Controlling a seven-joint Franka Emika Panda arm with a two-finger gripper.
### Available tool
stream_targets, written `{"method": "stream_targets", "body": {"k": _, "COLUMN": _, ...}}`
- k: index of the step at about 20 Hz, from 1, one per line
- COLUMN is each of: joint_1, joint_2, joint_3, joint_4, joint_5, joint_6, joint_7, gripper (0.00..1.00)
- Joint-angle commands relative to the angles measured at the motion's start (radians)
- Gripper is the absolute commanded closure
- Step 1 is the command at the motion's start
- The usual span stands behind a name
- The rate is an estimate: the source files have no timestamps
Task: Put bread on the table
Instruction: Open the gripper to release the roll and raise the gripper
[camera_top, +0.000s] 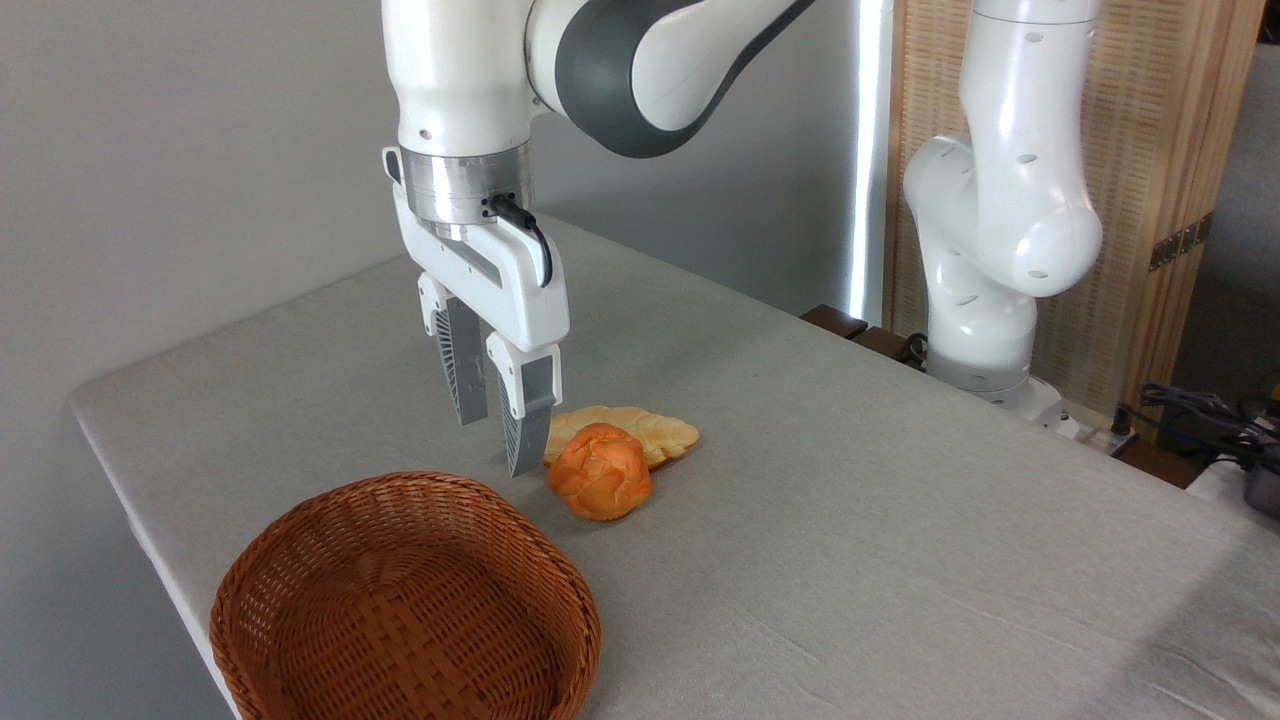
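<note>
The bread (599, 471), a glossy golden-orange knotted bun, rests on the grey cloth table (850, 500) just right of the basket's far rim. My gripper (495, 445) hangs just left of the bun, fingers pointing down, fully open and nothing between them. The right fingertip (522, 455) is close beside the bun without clearly touching it.
A paler, flat leaf-shaped loaf (640, 428) lies right behind the bun. A brown wicker basket (405, 605) with nothing in it sits at the table's front left corner. The arm's white base (985, 340) stands at the far right edge, cables (1200, 410) beyond it.
</note>
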Motion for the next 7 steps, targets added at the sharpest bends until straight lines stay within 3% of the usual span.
{"method": "stream_targets", "body": {"k": 1, "joint_1": 0.0, "joint_2": 0.005, "joint_3": 0.013, "joint_4": 0.019, "joint_5": -0.086, "joint_6": 0.014, "joint_7": -0.015, "gripper": 0.0}}
{"method": "stream_targets", "body": {"k": 7, "joint_1": 0.0, "joint_2": 0.006, "joint_3": 0.031, "joint_4": 0.023, "joint_5": -0.094, "joint_6": 0.012, "joint_7": -0.009, "gripper": 0.0}}
